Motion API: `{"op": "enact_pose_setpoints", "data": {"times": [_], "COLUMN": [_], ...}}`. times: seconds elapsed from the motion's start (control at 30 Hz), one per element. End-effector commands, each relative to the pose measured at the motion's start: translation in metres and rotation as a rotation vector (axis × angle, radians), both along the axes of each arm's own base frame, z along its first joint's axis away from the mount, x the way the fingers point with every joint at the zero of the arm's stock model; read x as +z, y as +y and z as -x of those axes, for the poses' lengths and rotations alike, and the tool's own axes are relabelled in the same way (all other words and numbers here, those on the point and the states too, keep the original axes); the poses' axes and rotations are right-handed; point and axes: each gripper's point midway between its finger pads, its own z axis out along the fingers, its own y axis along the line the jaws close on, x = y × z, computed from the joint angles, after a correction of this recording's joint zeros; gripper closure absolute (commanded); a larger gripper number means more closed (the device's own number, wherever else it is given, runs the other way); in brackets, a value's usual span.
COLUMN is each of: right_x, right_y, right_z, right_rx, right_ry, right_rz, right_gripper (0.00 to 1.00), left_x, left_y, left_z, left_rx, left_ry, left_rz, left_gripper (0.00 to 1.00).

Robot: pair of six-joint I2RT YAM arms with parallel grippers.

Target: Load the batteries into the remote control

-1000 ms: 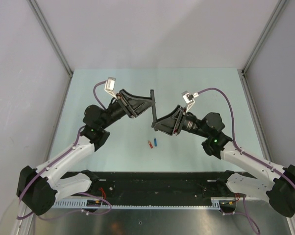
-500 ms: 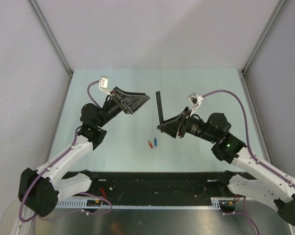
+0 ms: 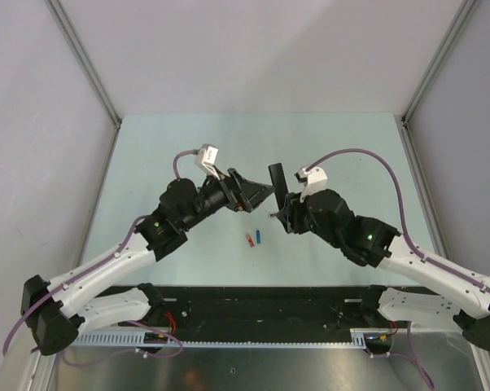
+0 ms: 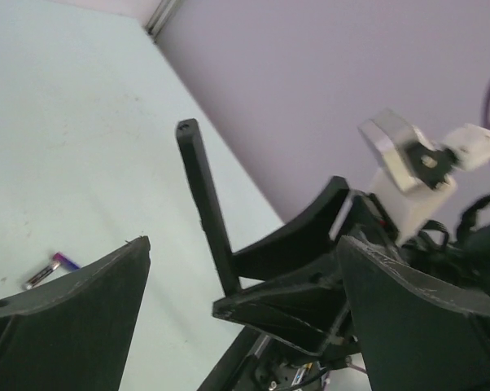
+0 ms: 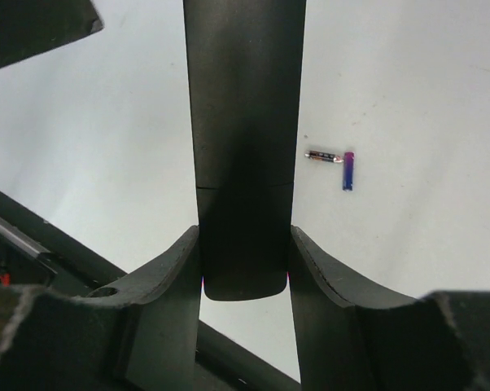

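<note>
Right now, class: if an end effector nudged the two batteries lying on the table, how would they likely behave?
The batteries are smooth cylinders lying on their sides, so they would probably roll, not slide. Tiny beside the remote control, they are likely light and easily scattered.

No text, label, brand or number is legible anywhere.

Black remote control (image 5: 245, 147), blue battery (image 3: 260, 237), red-orange battery (image 3: 249, 239), pale mint table (image 3: 188, 138).
</note>
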Motion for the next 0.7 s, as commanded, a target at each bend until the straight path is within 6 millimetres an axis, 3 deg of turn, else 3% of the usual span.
{"op": "enact_pose_setpoints", "data": {"times": [0.0, 0.2, 0.4, 0.67], "right_x": [0.022, 0.029, 0.032, 0.033], "right_y": [-0.004, 0.015, 0.025, 0.029], "right_z": [-0.003, 0.007, 0.012, 0.015], "right_rx": [-0.048, 0.001, 0.026, 0.04], "right_ry": [-0.058, -0.063, -0.062, -0.059], "right_rz": [0.019, -0.017, -0.035, -0.04], "right_gripper": [0.8, 0.79, 0.79, 0.79], "left_x": [-0.013, -0.031, -0.036, -0.032], "left_y": [-0.001, -0.017, -0.03, -0.04], "left_z": [-0.017, -0.023, -0.023, -0.026], "left_rx": [0.069, 0.051, 0.017, -0.009], "left_ry": [0.012, 0.063, 0.09, 0.082], "left_rz": [-0.081, -0.114, -0.102, -0.071], "left_gripper": [0.01, 0.06, 0.12, 0.3]}}
